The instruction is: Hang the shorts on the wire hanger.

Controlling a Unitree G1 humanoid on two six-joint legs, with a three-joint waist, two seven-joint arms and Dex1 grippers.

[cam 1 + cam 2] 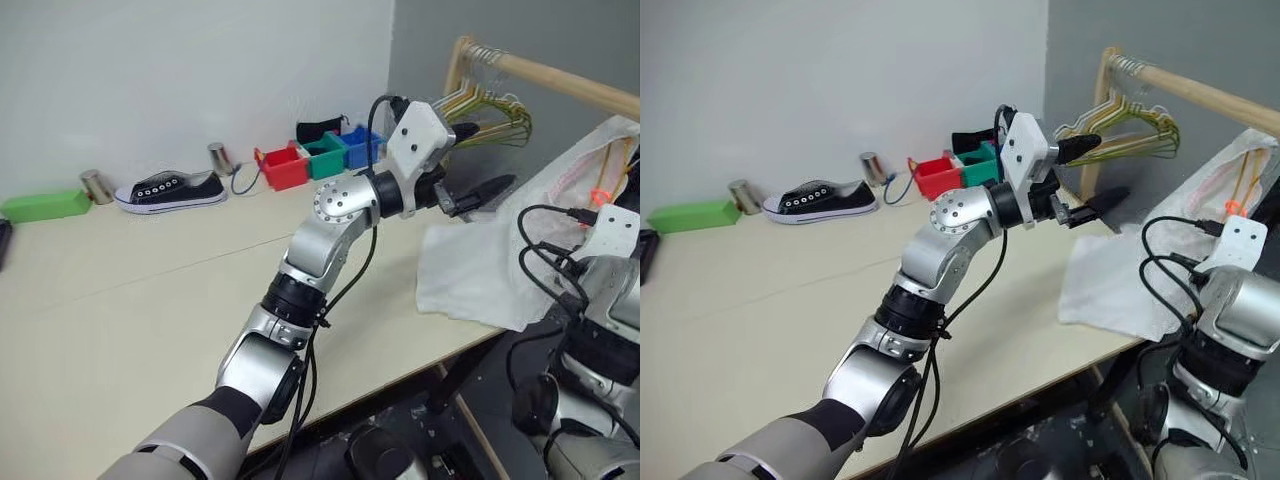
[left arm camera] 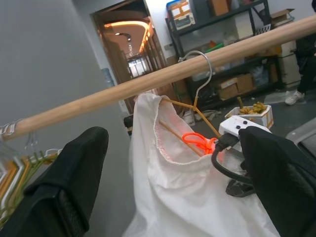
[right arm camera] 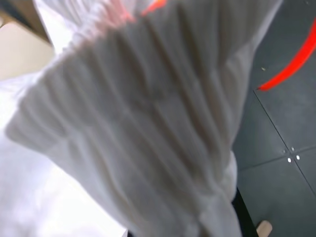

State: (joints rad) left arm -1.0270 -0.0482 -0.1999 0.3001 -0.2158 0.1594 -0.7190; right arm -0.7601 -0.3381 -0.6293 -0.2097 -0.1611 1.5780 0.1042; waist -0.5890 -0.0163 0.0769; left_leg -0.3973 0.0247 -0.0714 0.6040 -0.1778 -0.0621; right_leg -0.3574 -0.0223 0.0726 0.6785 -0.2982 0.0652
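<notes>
Left gripper: (image 1: 480, 160) raised over the table's far right corner, its two black fingers (image 2: 74, 168) spread wide with nothing between them, aimed at the hanging cloth
Right gripper: closed; in the right wrist view the gathered waistband bunches right against the camera, so it looks clamped on the shorts, though the fingertips are hidden by cloth
Shorts: (image 1: 500, 260) white, at about 3 o'clock in the left eye view; upper part lifted up to the rail, lower part draped over the table's right edge; pink-red stain near the waistband
Wire hanger: (image 2: 190, 106) thin gold-orange wire, hook over the wooden rail (image 2: 113, 91); its arms run down inside the waistband opening
Orange loop: (image 2: 197, 140) bright, just beside the hanger's lower wire
Other hangers: (image 1: 490, 105) green, yellow and white bunch on the rail, at 1 o'clock
Table: (image 1: 120, 300) beige; black sneaker (image 1: 170, 190), two metal cans, green tray, and red, green and blue bins (image 1: 320, 160) along the far wall
</notes>
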